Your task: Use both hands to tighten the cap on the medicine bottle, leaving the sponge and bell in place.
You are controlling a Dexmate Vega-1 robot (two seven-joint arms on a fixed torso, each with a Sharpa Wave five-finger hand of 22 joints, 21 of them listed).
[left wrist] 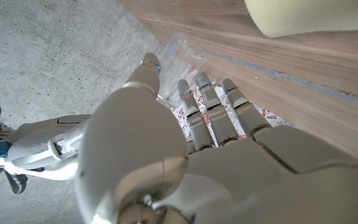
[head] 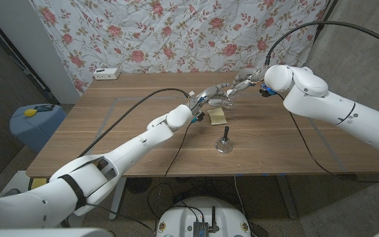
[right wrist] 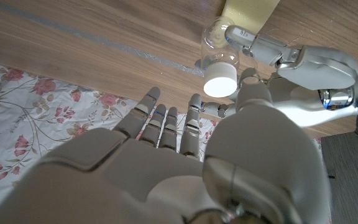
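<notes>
The clear medicine bottle (head: 223,99) hangs over the table's middle, gripped by my left hand (head: 206,100). Its white cap (right wrist: 220,81) points toward my right hand (head: 241,83). In the right wrist view my right hand (right wrist: 185,168) has its fingers spread and straight, thumb tip right beside the cap, fingertips just short of it; my left hand (right wrist: 303,59) wraps the bottle (right wrist: 216,37). In the left wrist view my left hand (left wrist: 185,155) curls around the bottle (left wrist: 182,48). The yellow sponge (head: 217,116) lies just in front of the hands, the bell (head: 224,141) nearer still.
A white box (head: 106,74) sits at the table's far left corner. A blue bin (head: 37,122) stands on the floor left of the table. A flowered cloth (head: 176,33) hangs behind. Cables trail from both arms across the wood.
</notes>
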